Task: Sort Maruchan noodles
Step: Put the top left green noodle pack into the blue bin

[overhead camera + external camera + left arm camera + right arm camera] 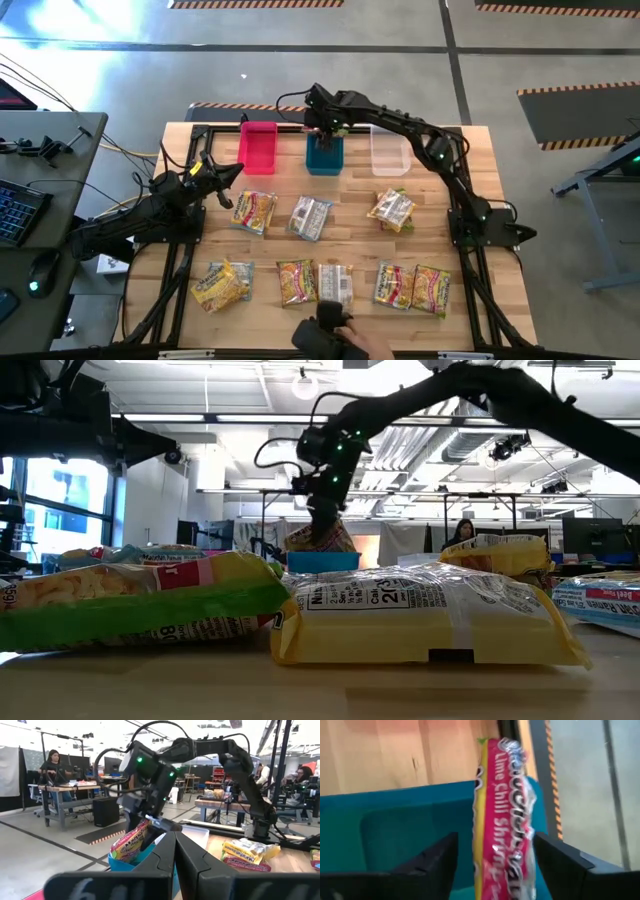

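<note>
Wooden surface [470, 150] carries ramen packets [320, 262] in loose rows for picking, while the right gripper [325, 135] hangs over the blue bin [325, 158], fingers [435, 857] closing around a pink packet [502, 820] upright in it (not yet gripped), and the left gripper [232, 172] waits, fingers pressed together.

Table [330, 225]: pale wood, grain visible, matt.
Noodle packets [430, 615]: crinkly plastic film, glossy.
Pink packet [502, 815]: shiny printed film, creased.
Blue bin [395, 825]: smooth plastic.
Clear bin [390, 152]: translucent plastic.
Right gripper [495, 865]: dark, matt finish.
</note>
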### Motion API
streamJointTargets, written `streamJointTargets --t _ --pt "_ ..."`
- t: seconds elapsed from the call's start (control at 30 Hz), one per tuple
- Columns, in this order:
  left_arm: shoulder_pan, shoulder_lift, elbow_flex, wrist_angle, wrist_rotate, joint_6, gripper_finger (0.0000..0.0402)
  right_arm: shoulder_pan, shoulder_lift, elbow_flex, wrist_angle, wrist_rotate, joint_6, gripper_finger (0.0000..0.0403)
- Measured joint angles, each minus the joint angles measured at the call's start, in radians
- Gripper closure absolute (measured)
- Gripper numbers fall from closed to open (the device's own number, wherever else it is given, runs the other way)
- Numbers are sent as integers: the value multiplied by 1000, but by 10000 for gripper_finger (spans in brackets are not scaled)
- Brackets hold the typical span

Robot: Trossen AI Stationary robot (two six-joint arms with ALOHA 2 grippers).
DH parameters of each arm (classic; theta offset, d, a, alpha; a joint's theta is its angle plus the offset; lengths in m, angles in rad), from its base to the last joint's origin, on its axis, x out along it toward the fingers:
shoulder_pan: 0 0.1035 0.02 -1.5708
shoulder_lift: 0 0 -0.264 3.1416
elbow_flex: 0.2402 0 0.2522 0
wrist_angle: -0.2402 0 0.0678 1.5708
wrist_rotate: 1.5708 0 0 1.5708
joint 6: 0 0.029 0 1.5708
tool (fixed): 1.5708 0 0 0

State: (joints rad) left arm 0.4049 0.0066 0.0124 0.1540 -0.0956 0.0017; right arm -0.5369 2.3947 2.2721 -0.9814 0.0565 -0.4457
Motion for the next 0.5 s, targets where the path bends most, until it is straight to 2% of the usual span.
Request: streamJointTargets --t 0.13,0.37,0.5 --pt "0 0 0 0 7 0 401 0 47 63 -40 3 0 219" --pt "0 0 0 -4 8 2 401 0 44 84 -48 -3 -7 304" --pt "0 0 0 -4 7 2 402 0 21 84 -47 -5 -9 324"
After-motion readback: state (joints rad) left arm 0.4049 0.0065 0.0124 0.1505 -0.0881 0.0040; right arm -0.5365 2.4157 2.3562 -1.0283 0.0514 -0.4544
